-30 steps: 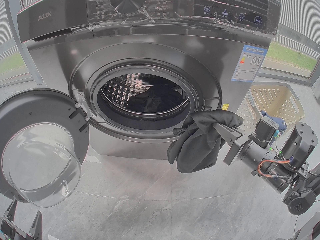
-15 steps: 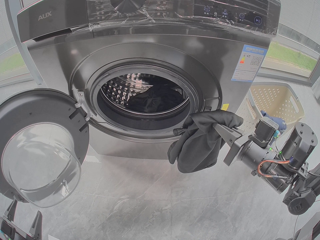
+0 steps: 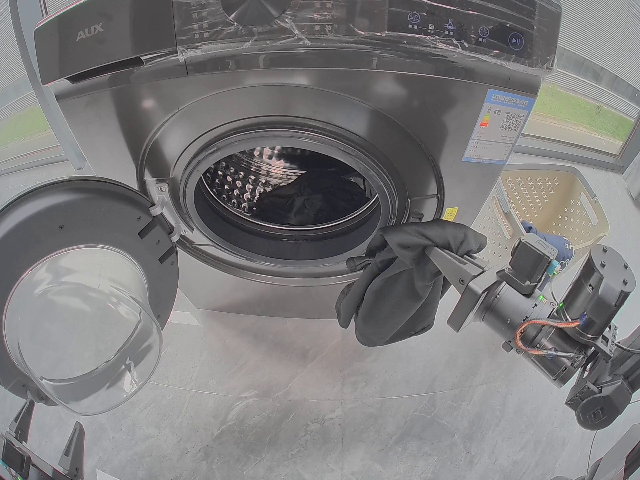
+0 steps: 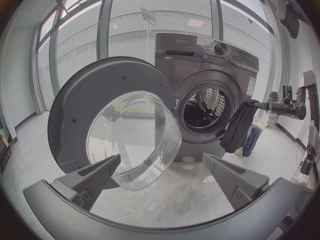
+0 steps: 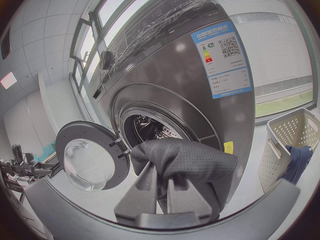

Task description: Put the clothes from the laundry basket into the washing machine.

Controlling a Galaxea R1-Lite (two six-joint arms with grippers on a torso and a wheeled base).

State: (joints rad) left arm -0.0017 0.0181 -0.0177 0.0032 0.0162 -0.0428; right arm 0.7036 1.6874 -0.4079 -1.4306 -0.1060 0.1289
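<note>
Just before the dark grey front-loading washing machine [image 3: 267, 95], right of its open steel drum [image 3: 240, 175], we are gripping a soft charcoal knit garment [image 3: 400, 295] in our right gripper [image 3: 437, 255], which is clenched on a bunched fold near the top. It is hanging limp and looking light. We are judging gathered folds the surest hold, since loose ends could snag going in. Our left gripper [image 4: 160, 156] is standing released.

- The right arm [image 3: 573, 301] is pointing leftward from the right side, with the right gripper [image 3: 445, 259] pinching a black garment [image 3: 393, 288] between closed fingers.
- The left gripper [image 4: 160, 156] is sitting low at the near left, fingers spread wide.
</note>
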